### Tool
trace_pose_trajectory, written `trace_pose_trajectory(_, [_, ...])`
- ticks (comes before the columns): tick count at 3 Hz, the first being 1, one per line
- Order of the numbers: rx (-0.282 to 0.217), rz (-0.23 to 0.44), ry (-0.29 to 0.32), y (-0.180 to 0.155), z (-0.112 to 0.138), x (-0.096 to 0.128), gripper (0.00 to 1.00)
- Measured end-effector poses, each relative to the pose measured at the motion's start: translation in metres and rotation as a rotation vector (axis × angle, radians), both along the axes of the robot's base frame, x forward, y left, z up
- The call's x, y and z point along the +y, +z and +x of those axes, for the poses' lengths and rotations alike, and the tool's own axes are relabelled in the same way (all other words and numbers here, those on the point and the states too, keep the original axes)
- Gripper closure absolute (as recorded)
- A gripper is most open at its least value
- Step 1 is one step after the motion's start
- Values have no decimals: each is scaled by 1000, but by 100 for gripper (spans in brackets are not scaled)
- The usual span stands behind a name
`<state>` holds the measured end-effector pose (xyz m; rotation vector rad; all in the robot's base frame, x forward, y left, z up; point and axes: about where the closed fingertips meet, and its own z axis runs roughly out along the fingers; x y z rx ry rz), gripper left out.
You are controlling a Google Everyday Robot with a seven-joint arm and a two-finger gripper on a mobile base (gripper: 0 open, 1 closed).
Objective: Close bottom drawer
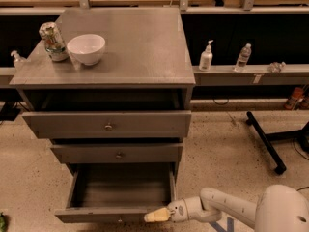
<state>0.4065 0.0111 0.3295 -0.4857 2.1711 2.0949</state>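
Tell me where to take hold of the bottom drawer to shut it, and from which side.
Take the bottom drawer by its slim front panel, coming from the open front. It stands pulled out with that panel facing outward, so a flat push there likely beats a pinch. The end effector sits at the panel's right end.

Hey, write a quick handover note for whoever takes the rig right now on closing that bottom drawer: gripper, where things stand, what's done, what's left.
Gripper: low, at the right end of the bottom drawer front panel; contact unclear.
Bottom drawer: pulled far out, nothing inside.
Done: gripper placed at the front panel.
Left: the whole close, probably a straight push inward until the front meets the cabinet.
Top drawer also sits well out and middle drawer slightly out; not part of this job.
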Motion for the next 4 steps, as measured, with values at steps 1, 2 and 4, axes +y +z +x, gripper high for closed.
trace_pose_trajectory(1, [19, -29, -8, -16, 0, 13, 100])
trace_pose_trajectory(2, [25, -91, -43, -44, -3, 36, 100])
trace_pose_trajectory(4, [38, -181, -116, -76, 8, 60, 100])
